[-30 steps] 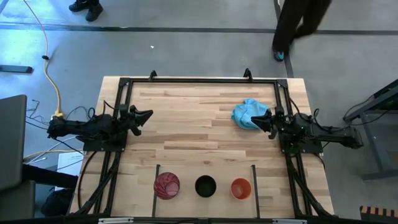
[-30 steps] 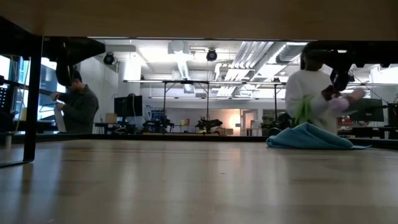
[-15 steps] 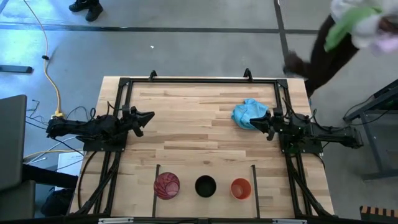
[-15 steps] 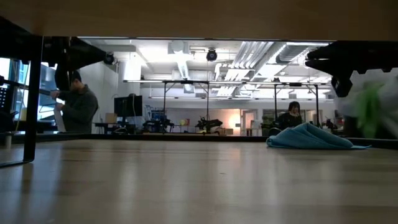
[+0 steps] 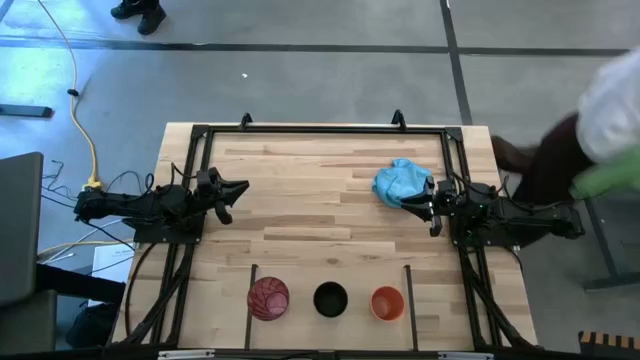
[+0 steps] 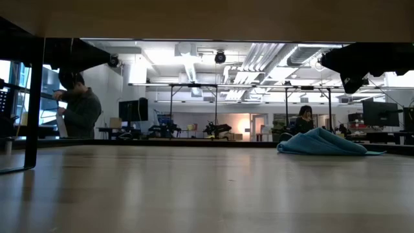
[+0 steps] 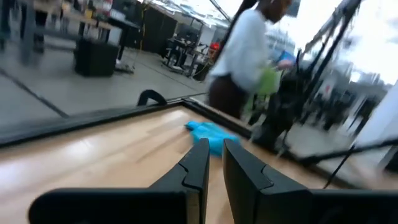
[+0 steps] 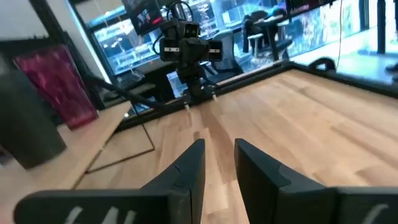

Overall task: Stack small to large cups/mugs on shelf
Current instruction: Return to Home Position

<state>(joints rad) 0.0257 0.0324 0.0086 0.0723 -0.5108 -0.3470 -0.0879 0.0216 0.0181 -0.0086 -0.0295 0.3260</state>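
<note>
**Standing in a row on the shelf: three cups, both arms well clear**

The desk [image 5: 330,165] filled most of the high view. A person [image 5: 605,120] was passing beyond its right edge.

The shelf [image 5: 305,312] ran along the near edge between two thin black bars and held all three cups. They stood upright, mouths up, in one line with a little space between neighbours.

Each arm lay folded at its own side of the desk, well apart from the shelf. A crumpled blue cloth [image 5: 398,182] lay just beside the right arm's end.

The red cup [image 5: 268,297] stood on the left arm's side, the black cup [image 5: 330,298] in the middle and the orange cup [image 5: 387,302] on the right arm's side.

The left fingers [image 5: 238,188] held nothing and were nearly together, with only a slit between them. The right fingers [image 5: 412,203] were also empty and stood a little apart.

The cups looked light, stiff and smooth-sided, so they would probably slide or tip under a sideways nudge. The see-through red one might flex if squeezed hard. A grip over the rim, one finger inside and one outside, seemed the safest hold.
</note>
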